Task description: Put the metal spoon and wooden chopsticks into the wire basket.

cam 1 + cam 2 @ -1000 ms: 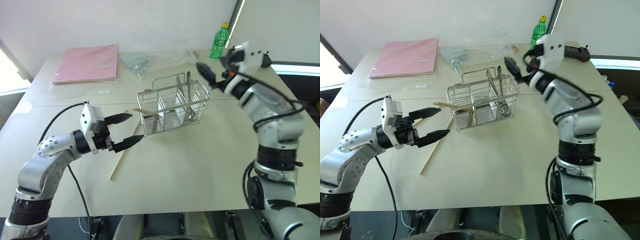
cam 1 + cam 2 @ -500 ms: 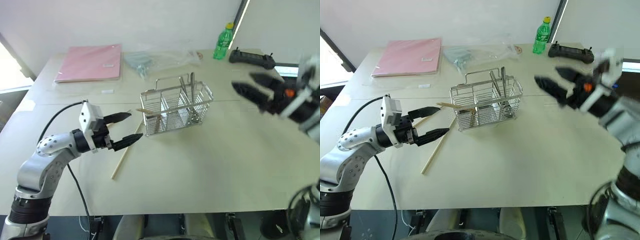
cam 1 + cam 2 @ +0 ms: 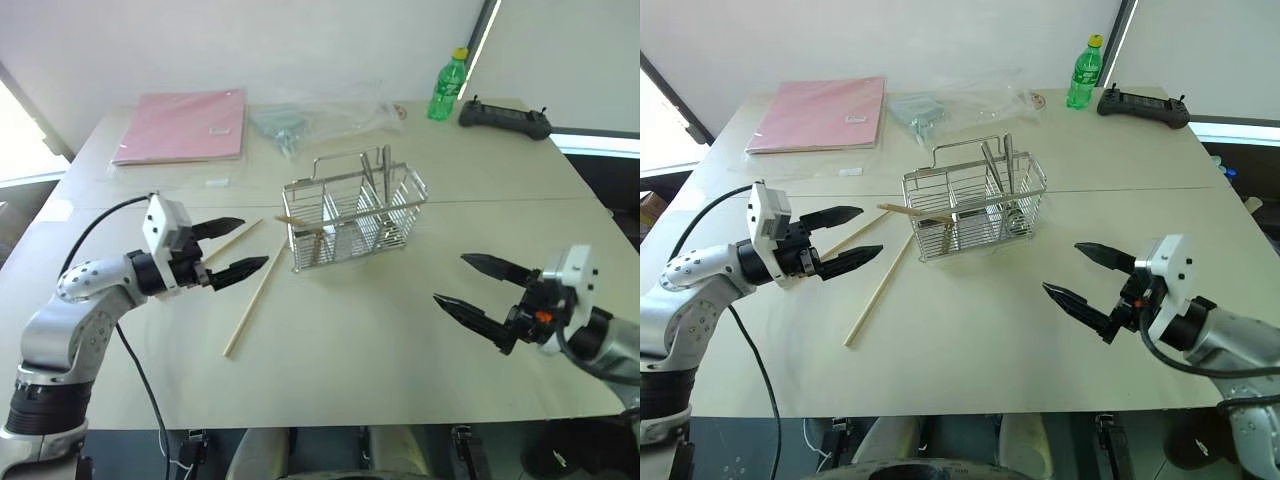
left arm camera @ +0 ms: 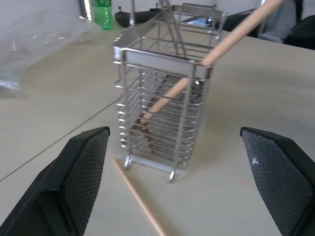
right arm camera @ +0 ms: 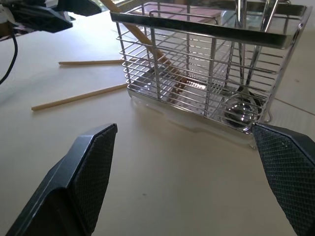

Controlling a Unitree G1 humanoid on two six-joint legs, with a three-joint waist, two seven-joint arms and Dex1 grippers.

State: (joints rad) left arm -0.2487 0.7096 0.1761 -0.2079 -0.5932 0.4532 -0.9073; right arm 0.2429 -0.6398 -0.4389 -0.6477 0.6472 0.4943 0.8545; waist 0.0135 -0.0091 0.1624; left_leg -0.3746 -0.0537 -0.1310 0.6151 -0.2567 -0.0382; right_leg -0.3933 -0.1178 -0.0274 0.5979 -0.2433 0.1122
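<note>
Wire basket [image 3: 975,205] stands upright near the middle of the pale table [image 3: 970,340] as I watch through the head camera, its loop handle raised over the compartments. Metal spoon [image 3: 1008,180] stands inside the compartment at the basket's right end, handle up beside another thin metal utensil; my right wrist camera shows its bowl [image 5: 239,109] resting at the basket floor. One flat wooden piece [image 3: 912,212] leans out of the basket's left end, tilted over the rim. Two wooden chopsticks [image 3: 878,290] lie flat on the table just left of the basket, outside it, one running toward the near edge and the other [image 3: 855,234] angled away under my left arm; neither touches a finger. My left gripper [image 3: 845,238] hangs level over the table left of the basket, its two black fingers spread wide with nothing between them, pointing toward the basket's end wall. My right gripper [image 3: 1085,275] hovers low over the table's near right part, well apart from the basket, fingers likewise wide apart and empty. At the far side I see a pink folder [image 3: 820,112], a clear plastic bag [image 3: 960,105], a green bottle [image 3: 1085,72] and a black controller [image 3: 1143,105].
</note>
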